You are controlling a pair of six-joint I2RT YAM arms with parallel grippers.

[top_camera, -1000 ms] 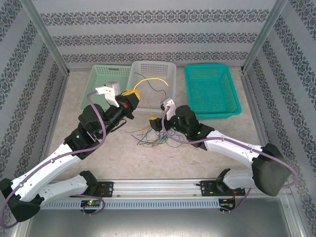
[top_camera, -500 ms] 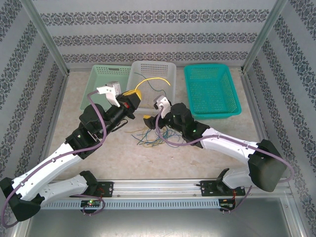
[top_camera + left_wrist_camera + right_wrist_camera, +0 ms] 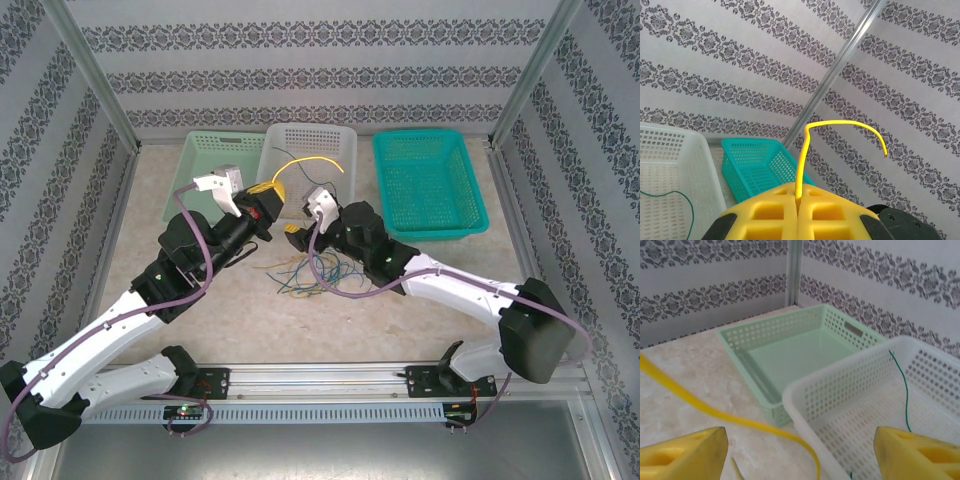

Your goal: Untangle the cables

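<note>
Left pincer (image 3: 799, 200) clamped on yellow cable (image 3: 840, 122), right pincer (image 3: 800, 452) apart by white basket (image 3: 840, 377); risk: lifting yellow could cinch the tangle (image 3: 305, 277) on the tabletop (image 3: 240, 315), or it slips

The left gripper (image 3: 799, 202) has yellow pads (image 3: 765, 212) of matt moulded plastic, smooth, with recessed pockets. The yellow cable (image 3: 802, 155) rising from between its pressed-together jaws wears a smooth, faintly glossy plastic sheath. Beyond those jaws the teal basket (image 3: 752, 170) is perforated plastic with a soft sheen, and the post (image 3: 838, 70) looks like brushed metal. Ahead of the right gripper (image 3: 797, 440) and its spread jaws, the white basket (image 3: 840, 385) and pale green basket (image 3: 790, 352) are smooth plastic mesh. The table (image 3: 690, 357) looks like mottled stone with a low sheen.
</note>
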